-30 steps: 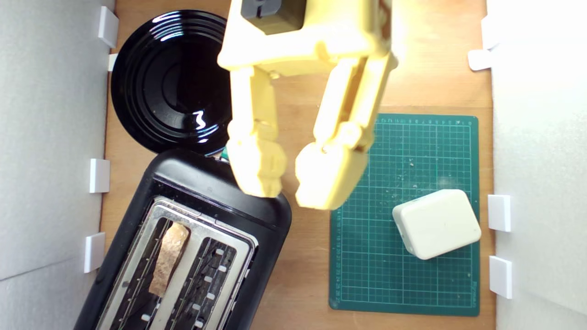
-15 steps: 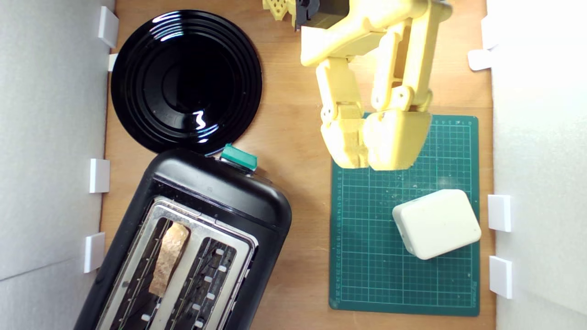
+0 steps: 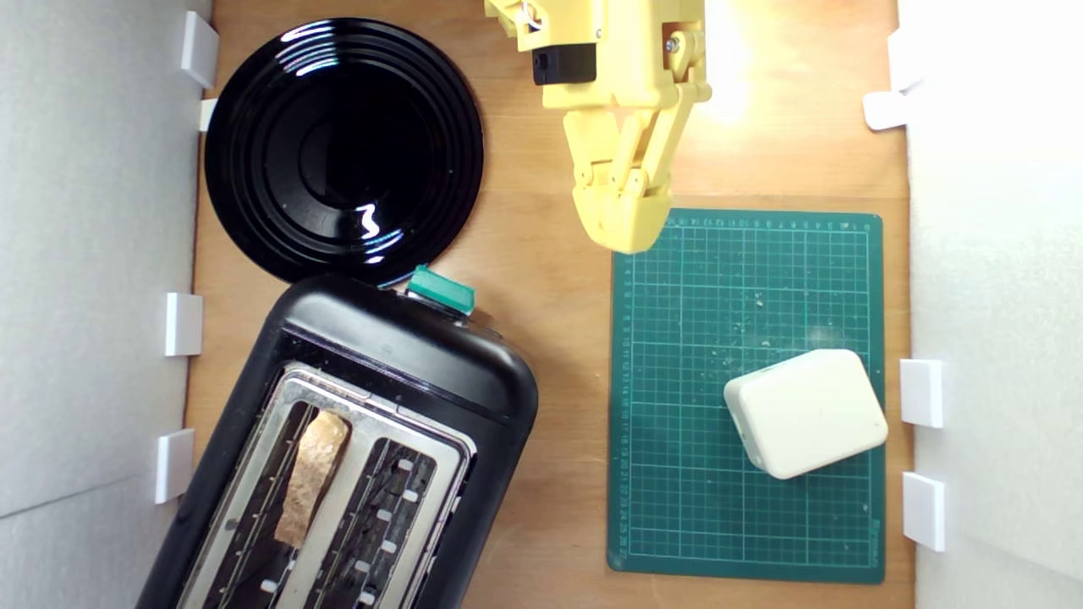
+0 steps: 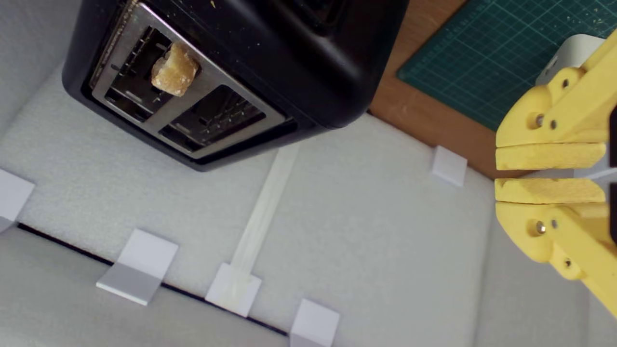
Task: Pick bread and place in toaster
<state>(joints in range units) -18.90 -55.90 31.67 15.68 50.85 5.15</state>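
One slice of bread (image 3: pixel 311 476) stands in one slot of the toaster (image 3: pixel 355 440), lower left – its second slot empty. One gripper (image 3: pixel 624 239), upper centre, pressed together, holding nothing – one plate (image 3: pixel 343 148), one white block (image 3: pixel 805 412).

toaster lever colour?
Teal-green lever on the black toaster; clearest in the exterior view.

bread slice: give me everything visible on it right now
The bread is one rustic slice with a tan-brown, floury-looking crust, standing on edge in the toaster slot nearer the exterior view's left. Its top pokes above the silvery top plate between the wire guides. The other slot is empty. The gripper is well away, not touching it.
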